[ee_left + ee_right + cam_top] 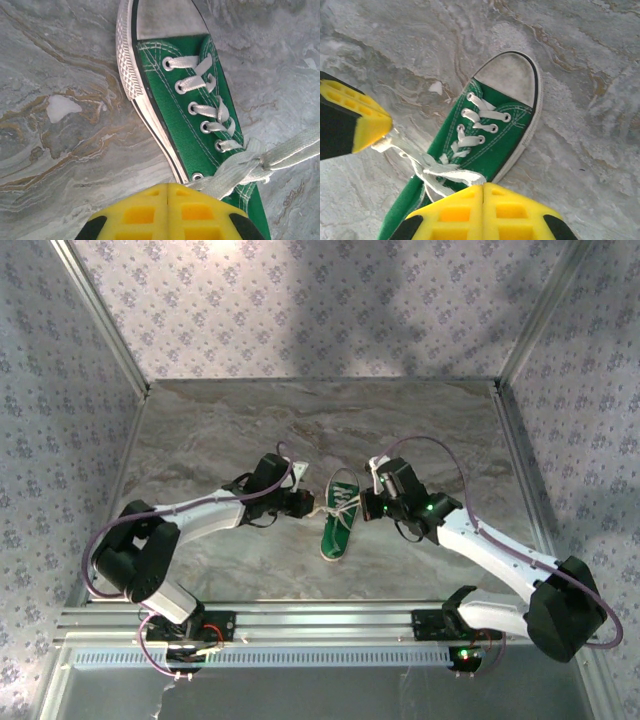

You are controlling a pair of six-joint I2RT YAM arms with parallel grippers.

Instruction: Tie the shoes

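The shoe (337, 530) lies flat on its sole, toe cap toward the far wall and open heel end toward the arm bases. It is green canvas with a white toe cap and a white sole edge. Its laces (338, 503) cross from eyelet to eyelet up the tongue and meet near the top eyelets in a bow. From that bow one loop runs out to each side of the shoe, lifted off the canvas.

Seen from the left wrist, the shoe (180, 110) has its laces (240, 167) bunched by the last eyelets. The left claw (167, 187) is closed just beside that spot, pads pressed together on one loop. The other loop stretches away across the shoe.

Seen from the right wrist, the shoe (490, 135) shows the same bow of laces (435, 170). The right claw (483, 187) is clamped on a loop at the shoe's edge, and the left claw (382, 127) sits across the shoe with its loop trailing from its tip.

From above, the left claw (305, 505) and right claw (368, 508) flank the shoe at lace height. The marbled table (250, 430) spreads around the shoe, and patterned walls (300, 300) stand beyond it.
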